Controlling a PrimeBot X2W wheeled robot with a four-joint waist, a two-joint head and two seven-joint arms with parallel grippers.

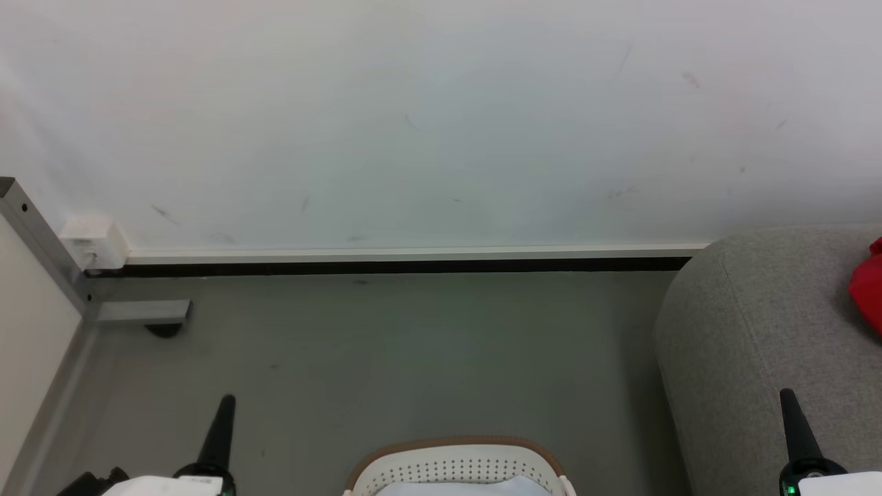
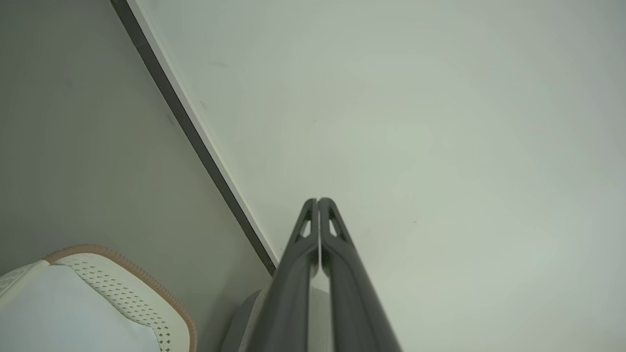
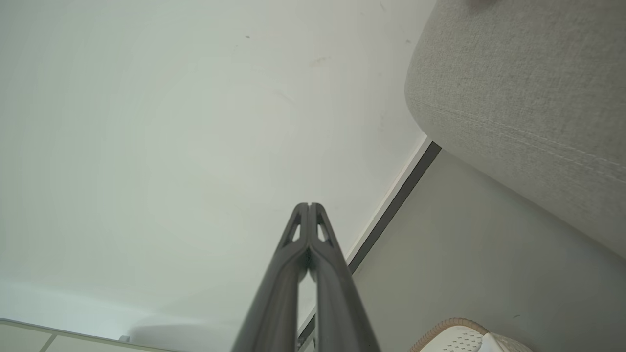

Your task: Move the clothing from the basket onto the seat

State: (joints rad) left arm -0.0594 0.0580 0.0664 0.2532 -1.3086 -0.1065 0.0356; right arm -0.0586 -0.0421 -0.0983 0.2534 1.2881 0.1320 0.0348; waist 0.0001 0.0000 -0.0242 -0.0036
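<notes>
Beside the light grey fabric sofa seat bearing red clothing, the brown-rimmed cream perforated basket; left pincer and right pincer closed, empty.

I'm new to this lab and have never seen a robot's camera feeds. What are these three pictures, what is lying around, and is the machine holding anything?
The big picture comes from the robot's head, looking down at the floor by a wall. The dark spikes at the bottom corners are its left end effector and right end effector. The other two pictures come from cameras on each wrist, looking along the fingers. In both, the fingers are pressed together with nothing between them, so nothing is held. Between the arms stands a perforated white laundry basket with a brown rim. On the right is a grey sofa seat, with a red garment lying on it.
</notes>
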